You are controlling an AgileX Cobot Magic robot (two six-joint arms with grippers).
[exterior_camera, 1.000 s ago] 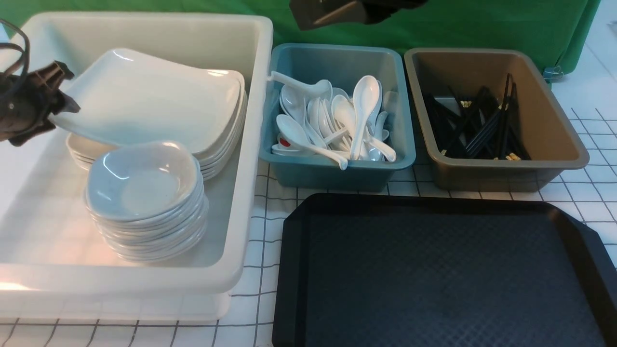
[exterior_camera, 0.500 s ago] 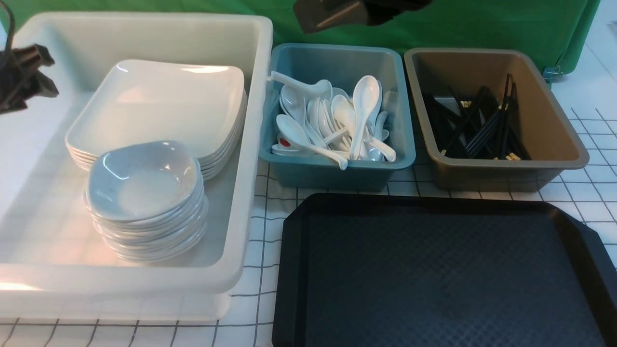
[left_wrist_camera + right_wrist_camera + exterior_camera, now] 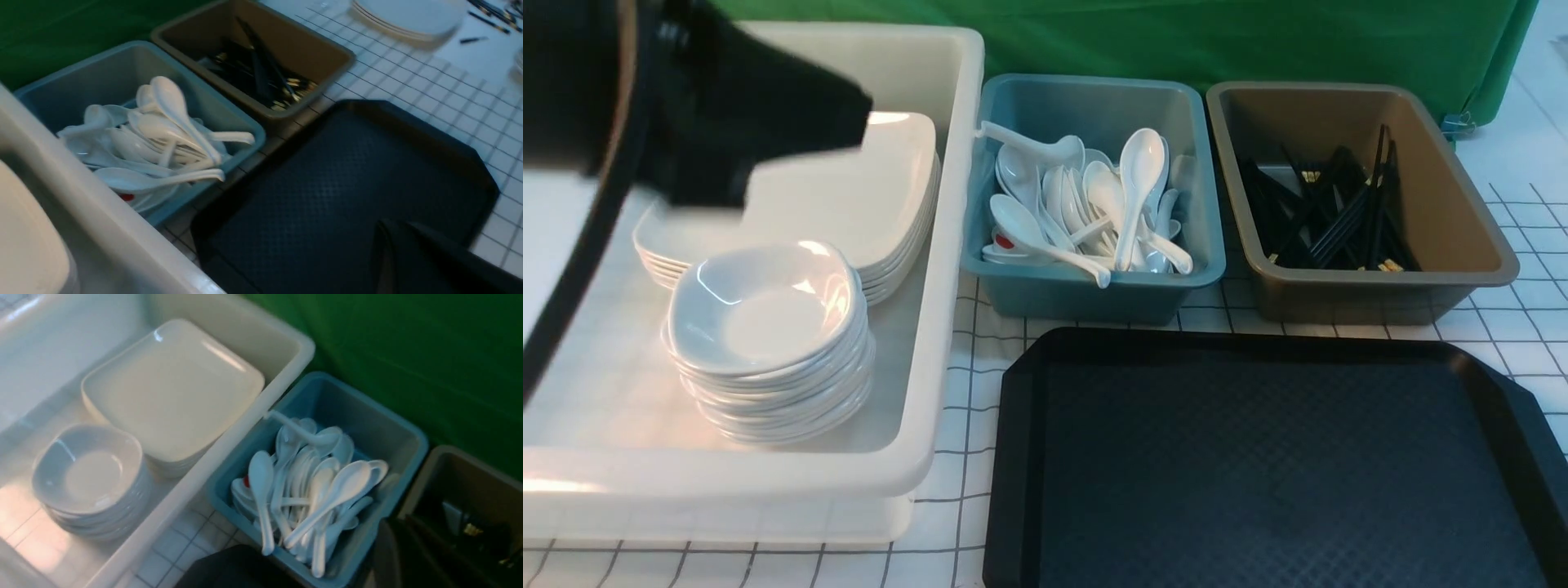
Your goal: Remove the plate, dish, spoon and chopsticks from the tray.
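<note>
The black tray (image 3: 1258,457) has nothing on it; it also shows in the left wrist view (image 3: 327,183). The large white plate (image 3: 849,196) lies on top of the plate stack in the white tub, also in the right wrist view (image 3: 171,392). Small dishes (image 3: 764,310) are stacked in front of it. Spoons (image 3: 1139,180) fill the blue bin. Black chopsticks (image 3: 1339,212) lie in the brown bin. My left gripper (image 3: 862,122) is a dark blur close to the camera above the tub, fingers together and empty (image 3: 392,228). My right gripper (image 3: 388,531) hangs above the bins, shut and empty.
The white tub (image 3: 947,245) stands at the left, the blue bin (image 3: 1094,298) in the middle and the brown bin (image 3: 1462,245) at the right, both bins behind the tray. A green cloth (image 3: 1339,41) hangs behind. More plates (image 3: 408,16) lie on the far table.
My left gripper let go of the plate, which settled flat on the stack. The arm then swung up close to the camera. The right gripper left the top of the front view.
</note>
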